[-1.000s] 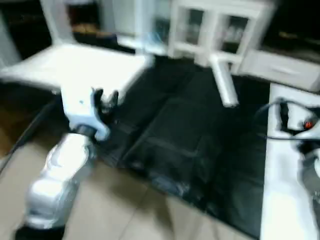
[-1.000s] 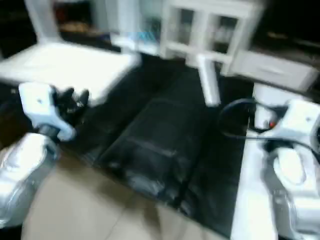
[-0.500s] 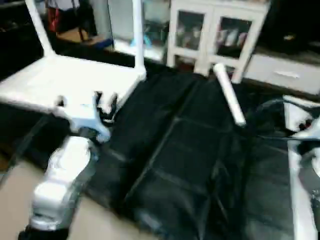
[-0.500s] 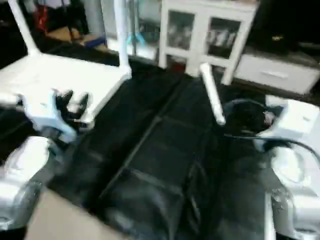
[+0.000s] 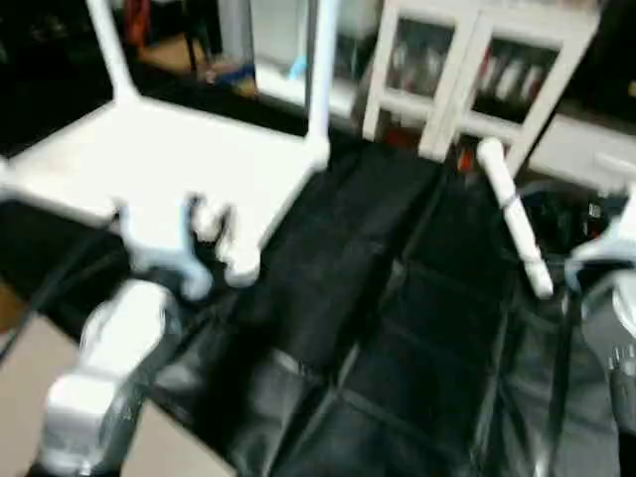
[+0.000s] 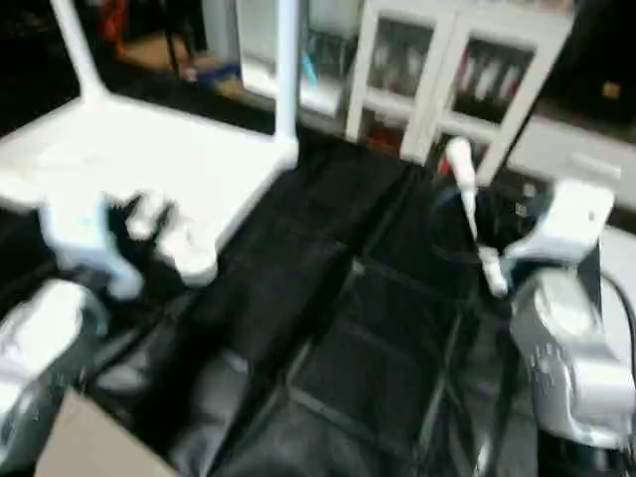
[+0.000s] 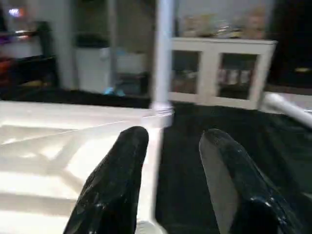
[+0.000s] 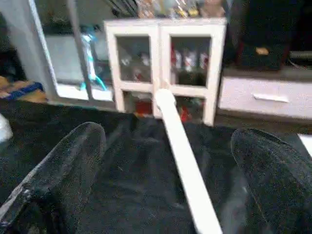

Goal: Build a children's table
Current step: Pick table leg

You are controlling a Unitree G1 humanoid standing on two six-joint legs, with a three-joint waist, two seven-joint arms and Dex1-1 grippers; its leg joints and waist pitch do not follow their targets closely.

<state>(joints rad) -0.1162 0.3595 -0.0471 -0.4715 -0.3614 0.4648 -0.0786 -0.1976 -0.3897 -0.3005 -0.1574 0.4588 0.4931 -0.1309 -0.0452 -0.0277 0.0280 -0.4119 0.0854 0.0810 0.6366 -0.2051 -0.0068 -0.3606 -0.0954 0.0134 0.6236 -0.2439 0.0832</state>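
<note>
The children's table's white tabletop [image 5: 149, 169] lies underside up on the left of a black mat. Two white legs stand upright in its far corners, one [image 5: 323, 70] at the right and one [image 5: 109, 50] at the left. My left gripper [image 7: 173, 139] is open just over the tabletop's near right edge, and that edge runs past its left finger [image 7: 122, 175]. A loose leg [image 5: 512, 219] lies on the mat at the right. My right gripper [image 8: 170, 134] is wide open just short of this leg, which runs away between its fingers [image 8: 73, 165].
A white glass-door cabinet [image 5: 477, 70] stands behind the mat, with a low white drawer unit [image 8: 265, 97] beside it. The black mat [image 5: 397, 338] covers the middle ground. A strip of tan floor [image 6: 89, 447] shows at the near left.
The head camera has tilted and shifted, so the whole scene sits differently. Both grippers keep the same opening. The right gripper now appears closer to the loose leg.
</note>
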